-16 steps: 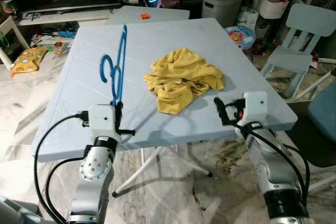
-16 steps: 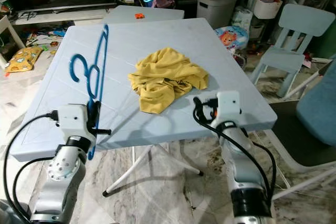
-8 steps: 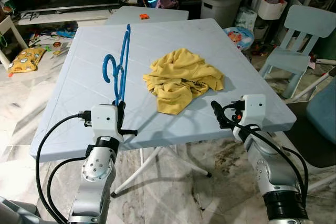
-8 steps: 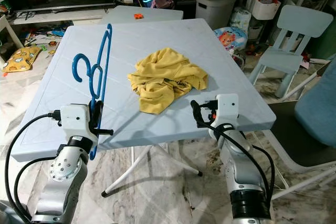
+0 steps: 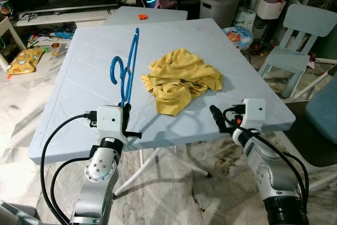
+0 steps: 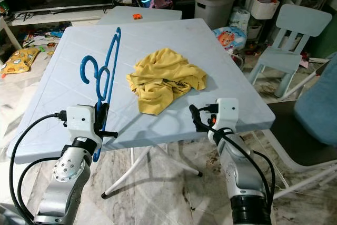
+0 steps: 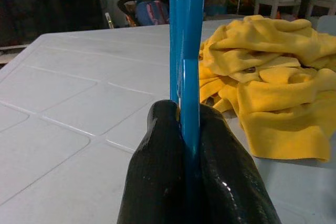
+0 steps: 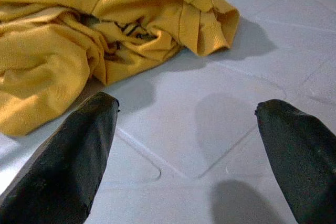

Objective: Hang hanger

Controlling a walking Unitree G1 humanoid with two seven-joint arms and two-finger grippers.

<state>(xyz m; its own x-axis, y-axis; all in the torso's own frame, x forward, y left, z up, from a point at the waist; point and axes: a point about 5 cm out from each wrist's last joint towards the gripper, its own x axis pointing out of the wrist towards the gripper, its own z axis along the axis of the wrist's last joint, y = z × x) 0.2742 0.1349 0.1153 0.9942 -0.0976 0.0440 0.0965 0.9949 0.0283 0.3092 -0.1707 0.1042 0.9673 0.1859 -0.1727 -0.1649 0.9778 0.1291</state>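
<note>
Left gripper (image 7: 184, 145) jaws pressed tight on the lower bar of the blue hanger (image 5: 126, 67), both fingers (image 7: 157, 156) flat against it, no gap. Hanger stands up on edge from the grip, tilted forward over the near-left part of the table (image 5: 79, 93), hook end partway up and facing left. Right gripper (image 8: 184, 145) jaws wide apart, holding nothing, one finger (image 8: 68, 150) on each side of bare tabletop, just at the table's near-right edge. Crumpled yellow shirt (image 5: 181, 80) lies mid-table, just beyond the right gripper and just right of the hanger. Light blue chair (image 5: 300, 40) stands off to the right, grey bin (image 5: 224, 6) behind the table, clutter along the far wall.
</note>
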